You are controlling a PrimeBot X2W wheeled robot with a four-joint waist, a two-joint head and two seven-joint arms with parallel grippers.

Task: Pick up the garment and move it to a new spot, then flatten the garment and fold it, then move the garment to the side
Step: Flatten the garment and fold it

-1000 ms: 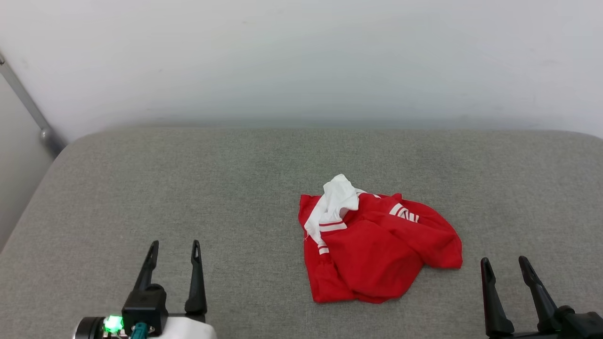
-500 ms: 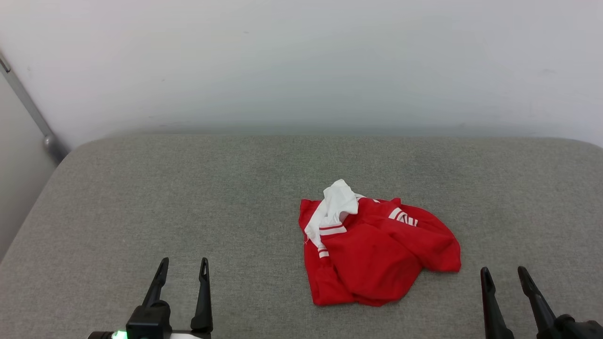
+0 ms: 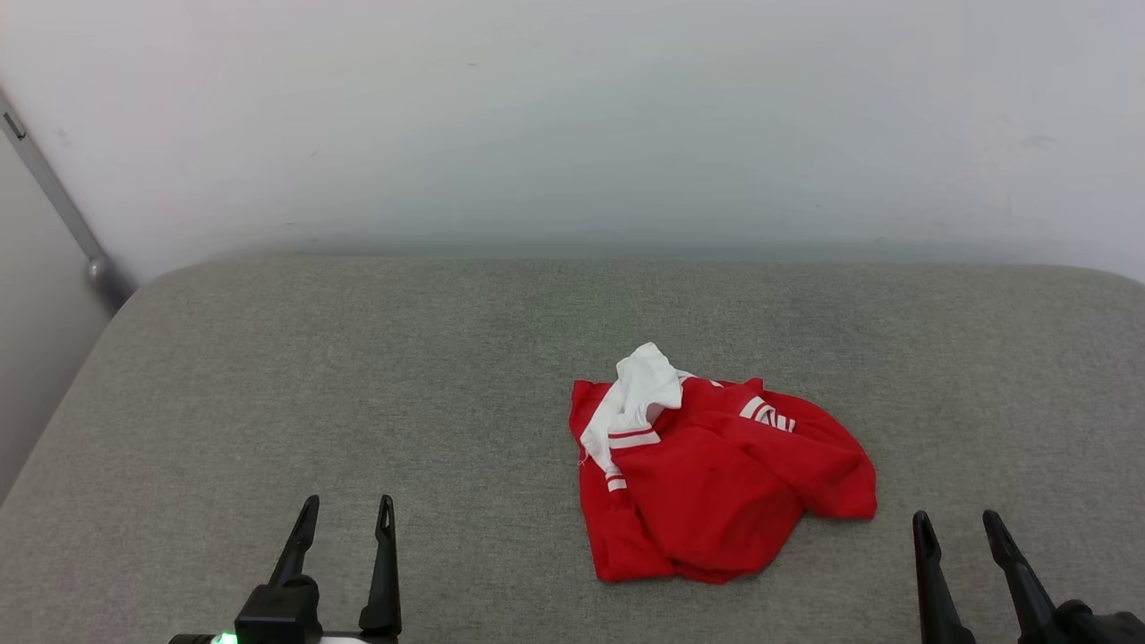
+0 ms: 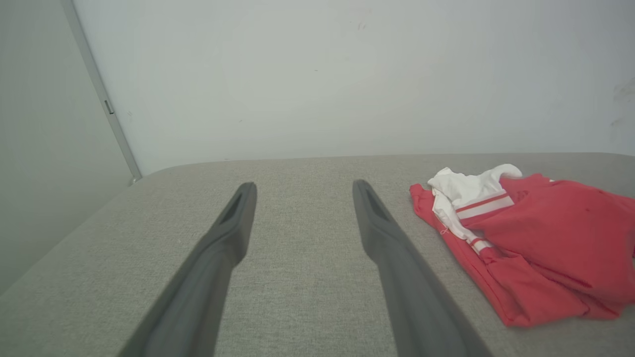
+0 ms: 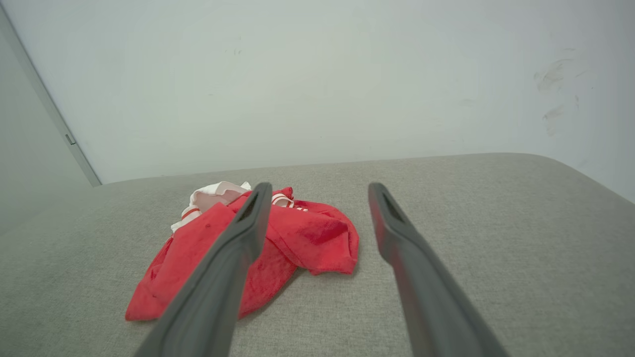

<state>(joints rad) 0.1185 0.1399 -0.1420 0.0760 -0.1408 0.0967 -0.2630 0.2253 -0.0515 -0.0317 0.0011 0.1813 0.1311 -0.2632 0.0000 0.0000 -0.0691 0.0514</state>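
The garment (image 3: 716, 474) is a red jersey with a white sleeve and red-white striped trim, lying crumpled in a heap right of centre on the grey padded surface (image 3: 358, 376). Its letters and number are hidden in the folds. My left gripper (image 3: 347, 512) stands open at the lower left, well apart from the heap. At the lower right my right gripper (image 3: 955, 526) is open too, just off the jersey's near right corner. The left wrist view has the garment (image 4: 536, 238) to the right of the left gripper (image 4: 303, 189). In the right wrist view the garment (image 5: 307, 233) lies partly behind the left finger of the right gripper (image 5: 320, 191).
A pale wall (image 3: 572, 116) rises behind the surface's rounded far edge. A grey metal bar (image 3: 54, 201) slants down at the far left corner. The grey surface stretches wide to the left of the heap and behind it.
The camera has tilted a little, shifting the whole picture down. Both grippers sit lower in the head view and stay open. The garment lies as before.
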